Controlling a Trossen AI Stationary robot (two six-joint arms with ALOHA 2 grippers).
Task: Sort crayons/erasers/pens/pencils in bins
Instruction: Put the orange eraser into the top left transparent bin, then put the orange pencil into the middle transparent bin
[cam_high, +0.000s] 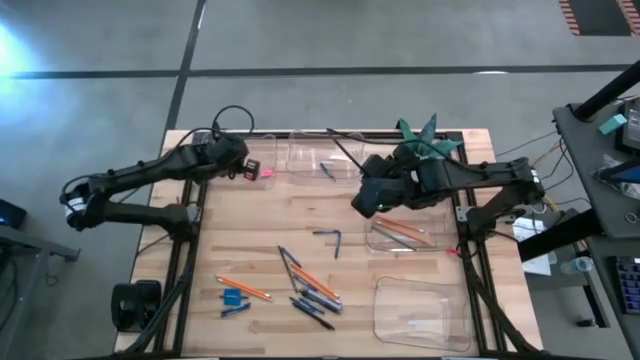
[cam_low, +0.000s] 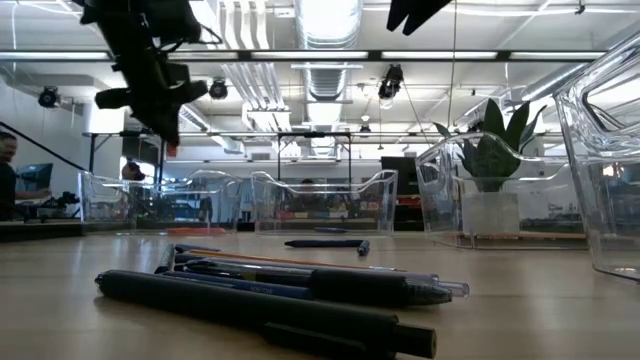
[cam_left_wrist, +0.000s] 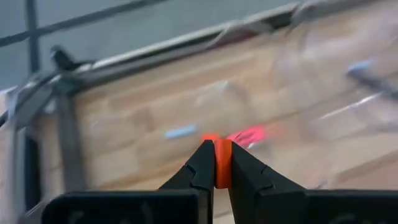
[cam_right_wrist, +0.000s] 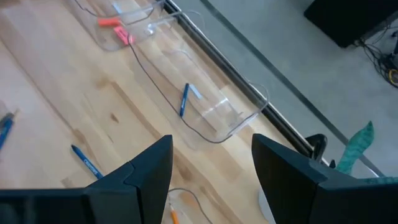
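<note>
High view, left arm: the left gripper (cam_high: 250, 170) hangs over the far-left clear plastic bin (cam_high: 262, 152), probably because that tray is where erasers belong.
Left grip: the left wrist view shows its fingers (cam_left_wrist: 205, 168) closed tight on a small flat orange-pink eraser (cam_left_wrist: 222, 163), pinched upright between the tips.
Far-left bin contents: bright pink erasers (cam_left_wrist: 250, 134) and a pale blue one (cam_left_wrist: 181, 132) already lie on its floor.
Right arm: the right gripper (cam_high: 372, 198) sits over the table's right half, just beside the clear shallow tray (cam_high: 412, 240) on the right that holds long orange pencils (cam_high: 403, 229); jaws half open, nothing between them, which suggests a drop just made.
Far-middle bin: a clear tray (cam_right_wrist: 233, 115) at the far edge holds a blue pen (cam_right_wrist: 185, 99).
Near-right bin: the clear rectangular tray (cam_high: 420, 312) at the near right is empty.
Loose on table: dark grey pens (cam_high: 310, 300), an orange pencil (cam_high: 243, 288), a blue block eraser (cam_high: 235, 296) and two pens lying at an angle wait unsorted near the front.
Progress: partway, judging by that pile.
</note>
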